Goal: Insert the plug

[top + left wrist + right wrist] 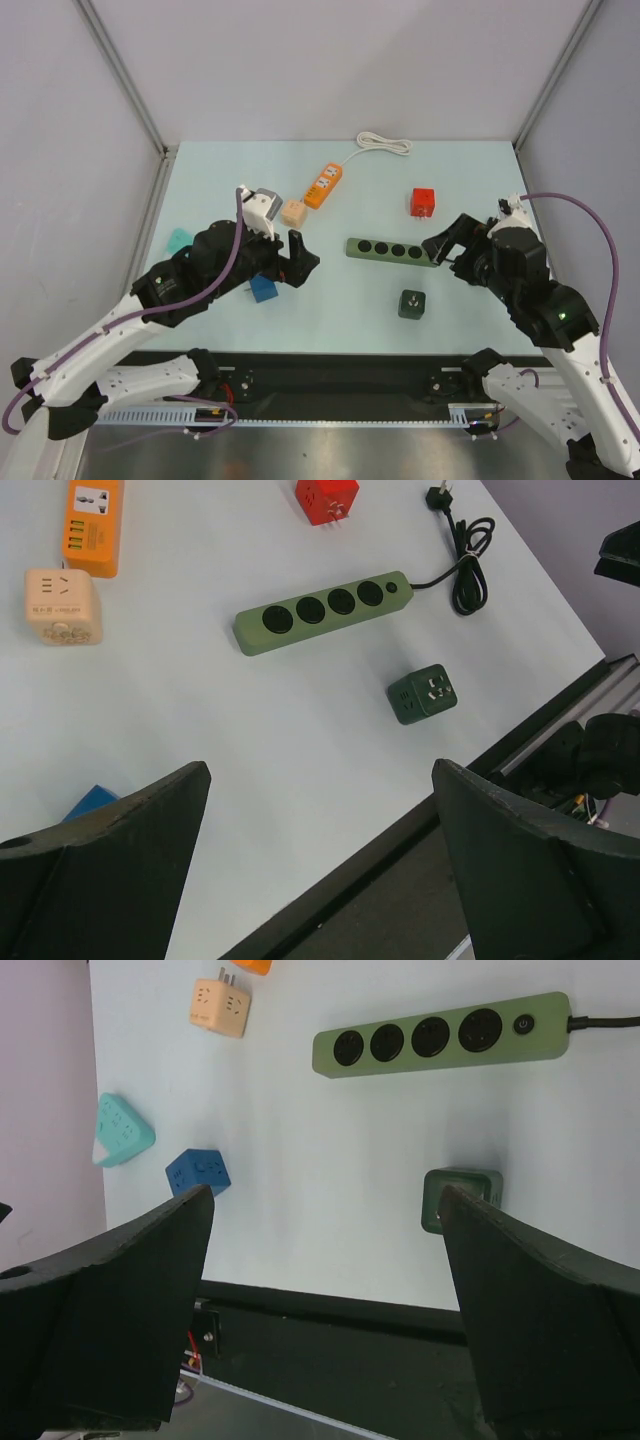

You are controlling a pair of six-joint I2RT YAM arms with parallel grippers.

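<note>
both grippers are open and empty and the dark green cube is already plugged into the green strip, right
Not quite. The left gripper and right gripper are open and empty, but the dark green cube sits loose, apart from the green strip. The top external view shows it.
</note>
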